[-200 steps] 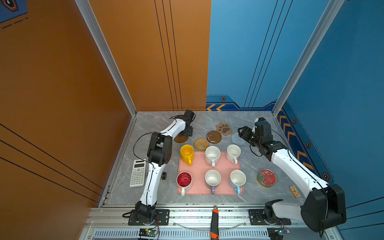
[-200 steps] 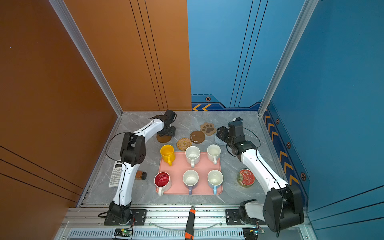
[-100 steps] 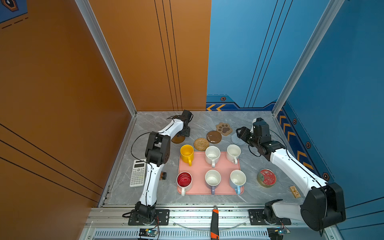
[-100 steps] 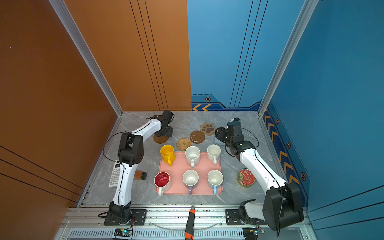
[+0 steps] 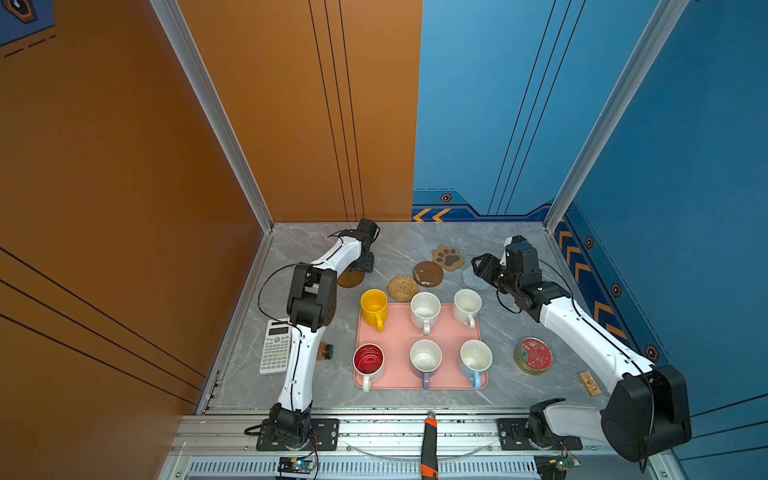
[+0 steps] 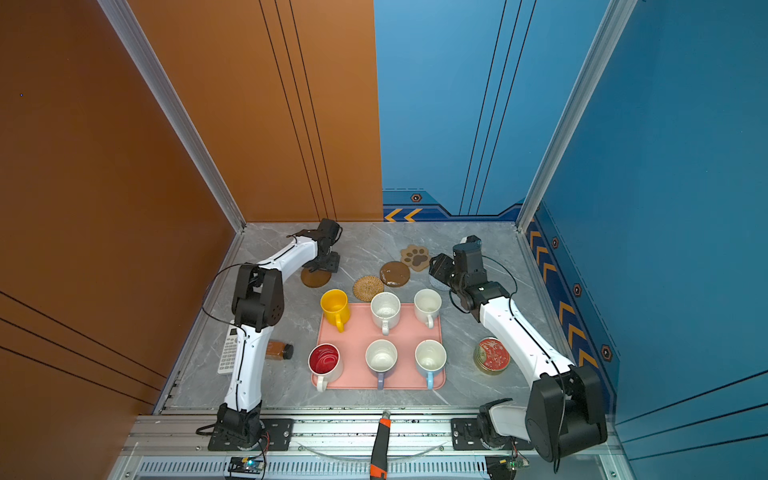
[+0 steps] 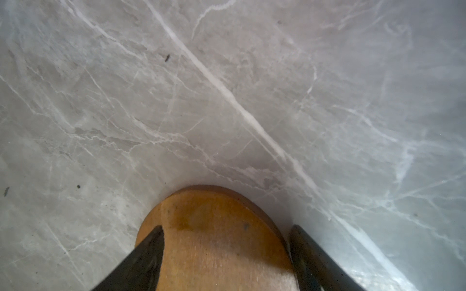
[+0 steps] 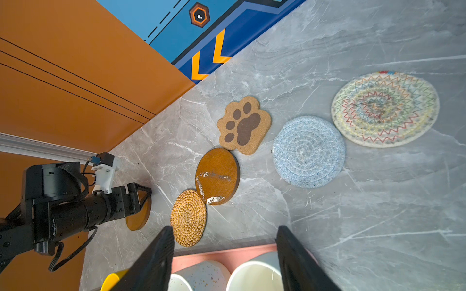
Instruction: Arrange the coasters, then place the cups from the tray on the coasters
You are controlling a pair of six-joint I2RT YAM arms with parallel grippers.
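Left claw (image 7: 227, 229) stands spread above a plain round brown wooden coaster (image 7: 214, 257) at the bottom centre of its wrist view. One finger (image 7: 147, 252) lies over the disc's top, its partner sits just off the rim, and nothing is pinched between them. Whether that finger presses on the wood I cannot tell. In both top views this coaster lies flat on the grey marbled surface (image 5: 415, 243), left of centre. It is up and to the left of the large pink rectangular tray (image 5: 399, 328) and apart from the other mats.

Right claw (image 8: 224, 252) is also spread and empty, at the bottom of its wrist view over the tray's far rim. Ahead of it a tan woven rattan coaster (image 8: 187, 218) touches a second brown disc coaster (image 8: 218, 175). A cork paw-shaped coaster (image 8: 244, 124) lies just beside that, then a grey-blue woven coaster (image 8: 309, 151). At the right of the frame is a cream woven coaster with coloured zigzags (image 8: 385, 108).

The yellow mug (image 5: 373, 307) and five paler mugs (image 5: 424, 309) all stand on the tray; none is on a mat. So the step in hand looks like arranging the coasters. The next move, as I judge it, calls for lifting the left claw straight clear so the disc is not dragged. Then the rattan and brown mats need parting, since they seem too tight for two mugs side by side.
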